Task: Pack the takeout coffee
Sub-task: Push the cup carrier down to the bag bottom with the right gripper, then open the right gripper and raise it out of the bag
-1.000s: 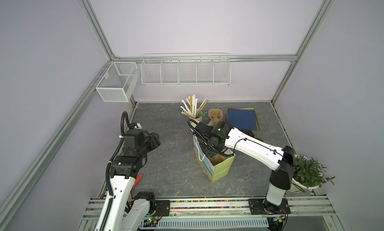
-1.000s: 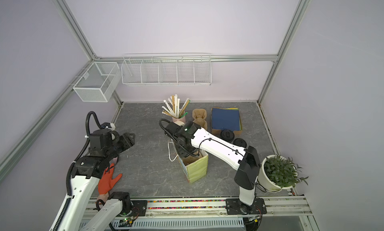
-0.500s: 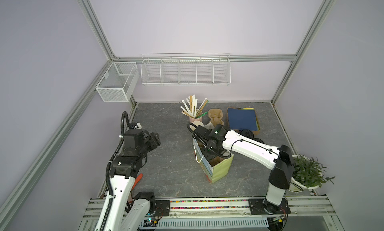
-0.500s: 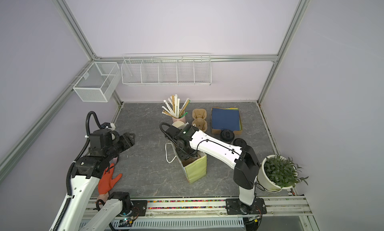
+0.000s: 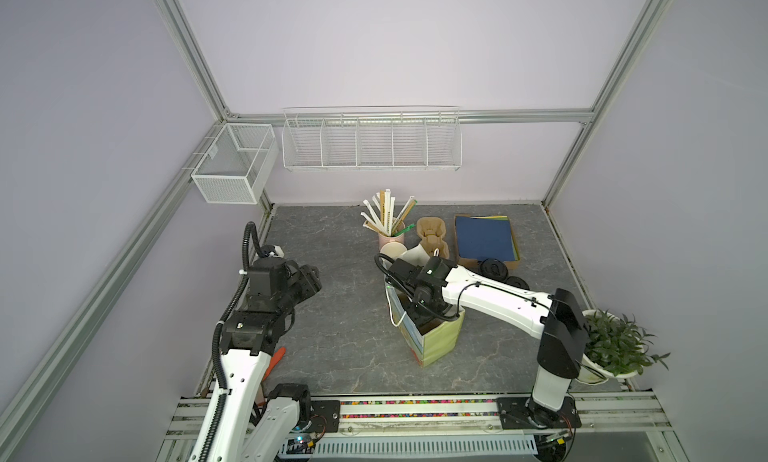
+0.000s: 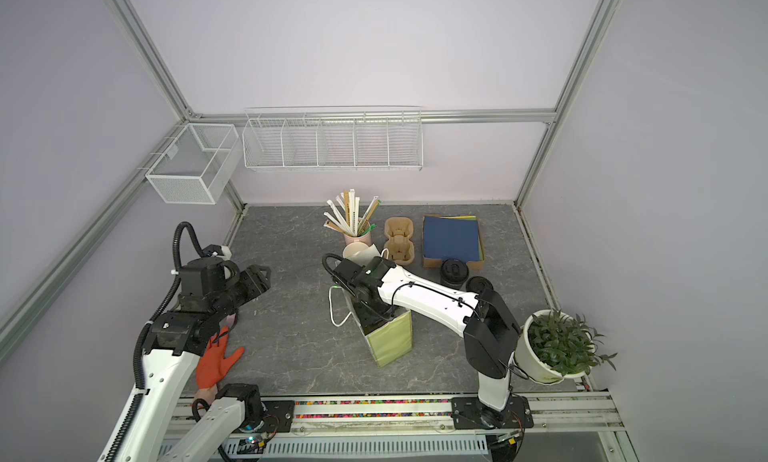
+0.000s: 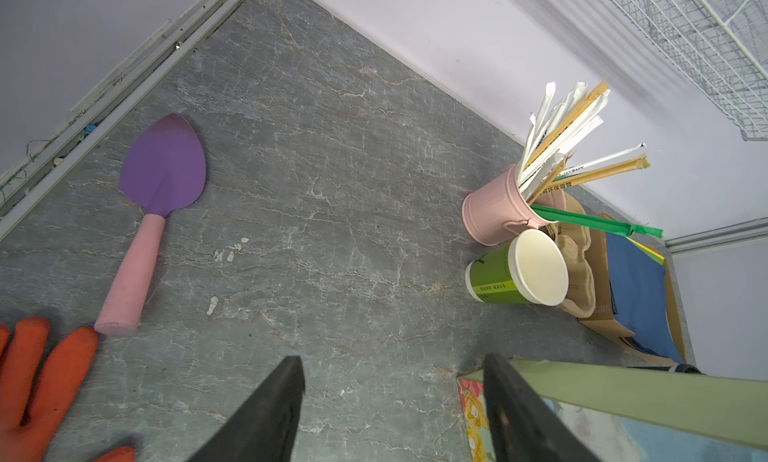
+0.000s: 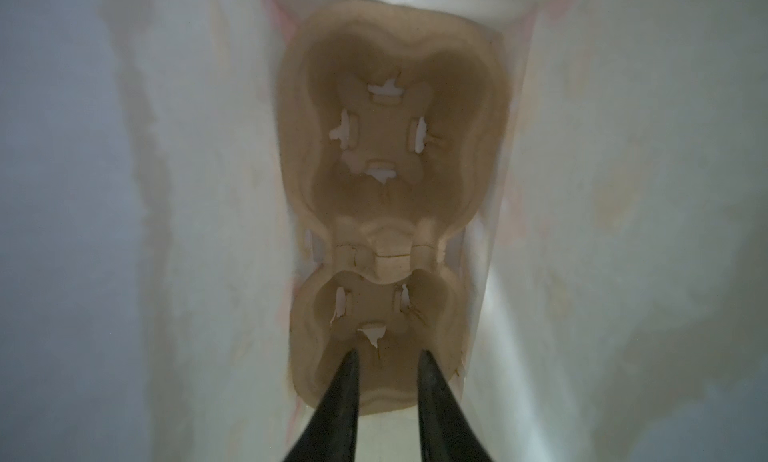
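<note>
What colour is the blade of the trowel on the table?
The trowel blade is purple, on a pink handle; clearest in the left wrist view.

Green cup [image 7: 494,279]; pink pail [image 7: 490,210]; purple trowel [image 7: 164,165]; orange glove [image 7: 37,377]; grey veined tabletop [image 7: 332,148].

L arm up, elbow bent, L gripper [image 7: 390,366] wide apart, empty. R arm reaches inward, wrist dipped, R gripper [image 8: 388,354] slightly parted.

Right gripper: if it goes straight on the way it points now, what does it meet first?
Most likely the brown cup carrier at the bottom of the bag; the right gripper points into its nearer well, with nothing between. The depth is unclear.
</note>
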`<act>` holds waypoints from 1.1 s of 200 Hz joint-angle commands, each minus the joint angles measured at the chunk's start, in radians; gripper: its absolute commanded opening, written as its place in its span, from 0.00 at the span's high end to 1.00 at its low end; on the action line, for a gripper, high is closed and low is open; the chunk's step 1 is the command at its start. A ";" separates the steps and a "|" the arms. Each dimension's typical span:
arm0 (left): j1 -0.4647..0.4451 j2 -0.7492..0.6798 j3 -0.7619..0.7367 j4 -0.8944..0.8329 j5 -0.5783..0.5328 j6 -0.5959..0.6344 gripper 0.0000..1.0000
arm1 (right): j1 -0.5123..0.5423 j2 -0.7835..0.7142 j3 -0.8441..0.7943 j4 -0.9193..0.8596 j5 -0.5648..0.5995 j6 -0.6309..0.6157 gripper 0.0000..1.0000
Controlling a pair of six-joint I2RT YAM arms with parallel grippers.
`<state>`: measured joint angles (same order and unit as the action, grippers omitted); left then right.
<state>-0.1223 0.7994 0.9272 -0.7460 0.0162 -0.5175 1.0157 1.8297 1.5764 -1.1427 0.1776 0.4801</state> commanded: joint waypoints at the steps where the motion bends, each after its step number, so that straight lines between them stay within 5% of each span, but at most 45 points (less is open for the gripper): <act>1: 0.007 0.002 0.009 -0.023 -0.002 0.019 0.31 | -0.008 -0.033 -0.030 0.020 -0.020 0.023 0.70; 39: 0.007 0.001 0.009 -0.024 -0.002 0.019 0.31 | -0.009 -0.047 -0.025 0.020 -0.020 0.022 0.65; 108: 0.007 0.004 0.010 -0.024 -0.002 0.019 0.31 | -0.013 -0.064 0.037 -0.004 0.014 0.000 0.36; 220: 0.007 0.023 0.010 -0.026 0.016 0.021 0.31 | -0.049 -0.076 0.248 -0.069 0.043 -0.065 0.09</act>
<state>-0.1223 0.8127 0.9276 -0.7460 0.0193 -0.5179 0.9752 1.7897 1.7657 -1.1656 0.1982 0.4427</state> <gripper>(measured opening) 0.692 0.880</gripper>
